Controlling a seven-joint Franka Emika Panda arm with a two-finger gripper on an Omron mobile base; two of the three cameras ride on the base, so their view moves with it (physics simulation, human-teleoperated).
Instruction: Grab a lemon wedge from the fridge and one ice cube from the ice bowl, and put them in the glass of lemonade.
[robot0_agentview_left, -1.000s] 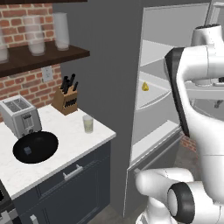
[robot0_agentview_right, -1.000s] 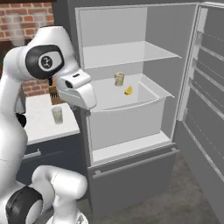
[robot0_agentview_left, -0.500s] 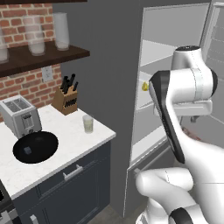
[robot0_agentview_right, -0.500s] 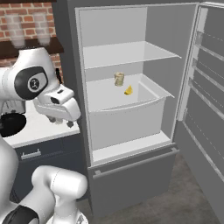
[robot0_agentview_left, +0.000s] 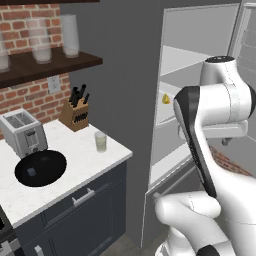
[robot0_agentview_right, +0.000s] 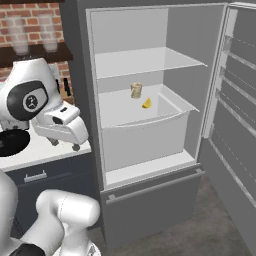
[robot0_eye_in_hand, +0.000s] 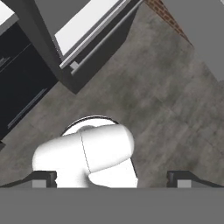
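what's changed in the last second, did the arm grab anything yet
No grab. The arm swung away from the open fridge toward the counter side, and the gripper, open and empty, now points down at the floor. The lemon wedge, glass of lemonade and ice bowl stayed put.

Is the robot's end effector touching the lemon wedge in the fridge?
Apart. In the right base view the end effector hangs open outside the fridge, while the lemon wedge sits inside.

arm (robot0_agentview_left: 220, 105): white rounded shells | dark joints | fingers (robot0_eye_in_hand: 43, 178): small, dark
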